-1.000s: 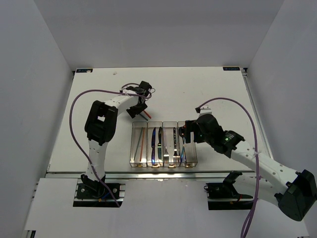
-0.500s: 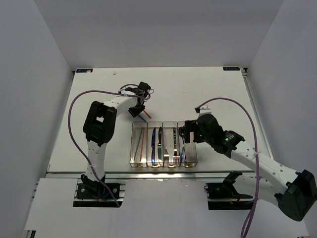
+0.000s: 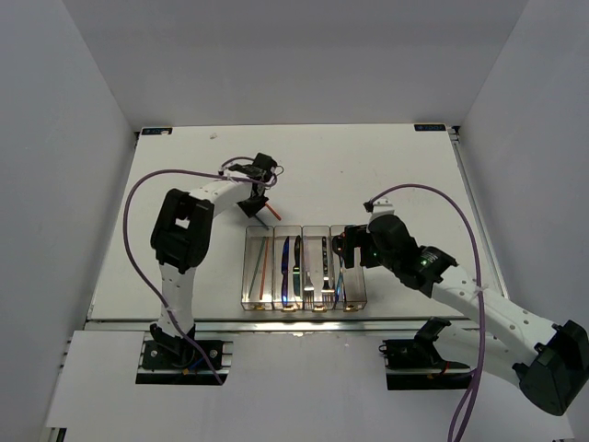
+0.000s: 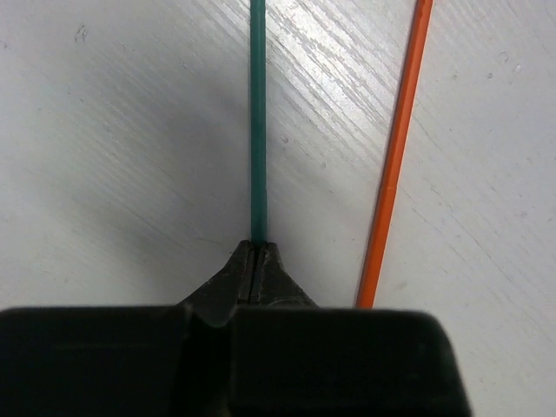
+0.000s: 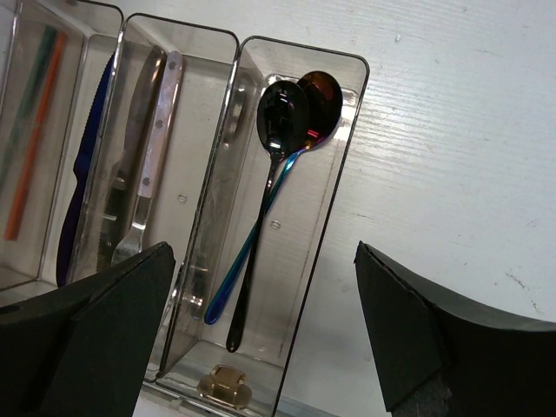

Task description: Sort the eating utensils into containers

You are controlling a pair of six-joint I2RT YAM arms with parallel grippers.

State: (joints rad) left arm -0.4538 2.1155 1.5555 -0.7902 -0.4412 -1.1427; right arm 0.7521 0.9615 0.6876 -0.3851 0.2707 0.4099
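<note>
the left gripper (image 4: 257,261) had its black jaws pressed together on the near end of a slim green chopstick (image 4: 258,122), which ran straight away from the tips along the white grained table (image 4: 130,130). just beside it, to the right in the wrist view and not touching it, a thin orange-red chopstick (image 4: 395,156) lay flat on the same surface. seen from above, these two sat just beyond the far left corner of a row of four narrow clear plastic bins (image 3: 304,227) joined side by side. the right gripper (image 5: 265,261) hung over the right end of that row, its fingers spread wide with nothing between them. below it the rightmost bin held a dark glossy spoon (image 5: 280,109) and a red-bowled spoon (image 5: 323,87), bowls side by side at the far end. the next bin held a silver fork (image 5: 122,243), the one after it a dark-blue knife (image 5: 82,174), and the leftmost a blurred second pair of green and orange-red chopsticks (image 5: 32,139).
</note>
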